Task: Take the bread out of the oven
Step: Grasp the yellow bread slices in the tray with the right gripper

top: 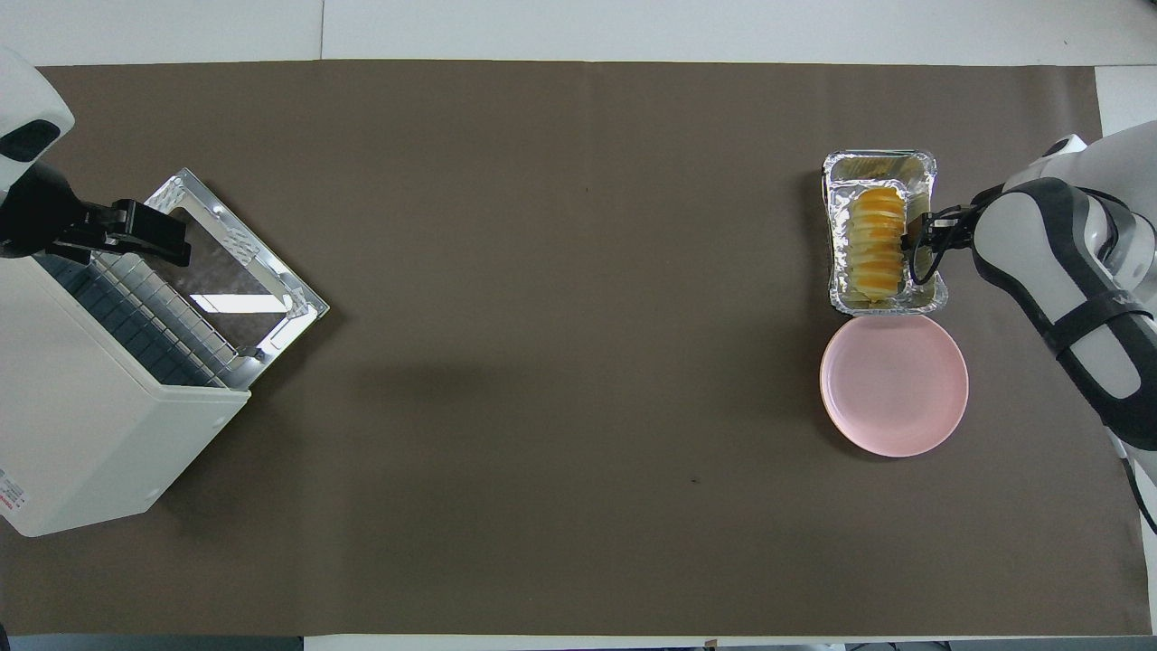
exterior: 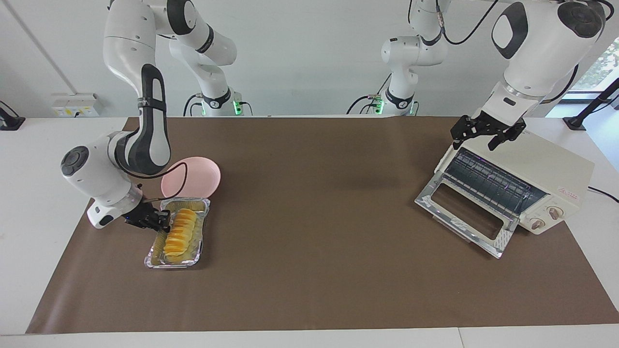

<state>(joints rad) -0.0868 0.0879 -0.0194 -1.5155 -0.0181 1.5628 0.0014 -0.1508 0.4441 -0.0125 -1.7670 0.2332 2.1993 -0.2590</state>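
Note:
The bread (exterior: 180, 231) (top: 877, 242), a ridged yellow-orange loaf, lies in a crinkled foil tray (exterior: 171, 263) (top: 881, 161) on the brown mat, toward the right arm's end of the table. My right gripper (exterior: 163, 221) (top: 920, 231) is low at the tray's long rim, on the side toward the table's end. The cream oven (exterior: 546, 169) (top: 72, 407) stands at the left arm's end with its glass door (exterior: 464, 217) (top: 239, 262) dropped open and the wire rack bare. My left gripper (exterior: 486, 134) (top: 145, 237) hangs open over the oven's top front edge and holds nothing.
A round pink plate (exterior: 198, 176) (top: 893, 384) lies right beside the tray, nearer to the robots, with nothing on it. The brown mat (exterior: 314, 217) covers the table between the tray and the oven.

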